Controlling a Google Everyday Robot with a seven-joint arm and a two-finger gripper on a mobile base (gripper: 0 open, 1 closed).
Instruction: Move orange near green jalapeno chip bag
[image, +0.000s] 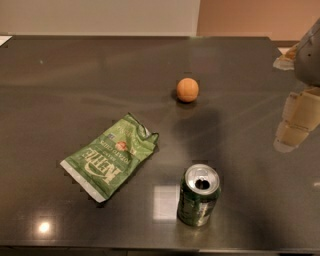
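Orange (187, 90): one, small and round, resting on the dark table (65, 75) toward the far middle, with nothing touching it.
Green jalapeno chip bag (110, 156): one, flat and crinkled, lying at a slant on the near left of the table, white end strip toward the near-left corner. It is well apart from the orange, which sits beyond it and to the right.
Soda can (199, 195): one, dark green, upright, near the front edge, right of the bag.
Gripper (296, 122): at the right edge of my view, cream-coloured, hanging above the table and pointing downward, partly cut off by the frame. It is well to the right of the orange. I cannot tell how far it is open, and I see nothing in its hold.
Arm (311, 55): a grey segment coming down from the upper right corner to the gripper
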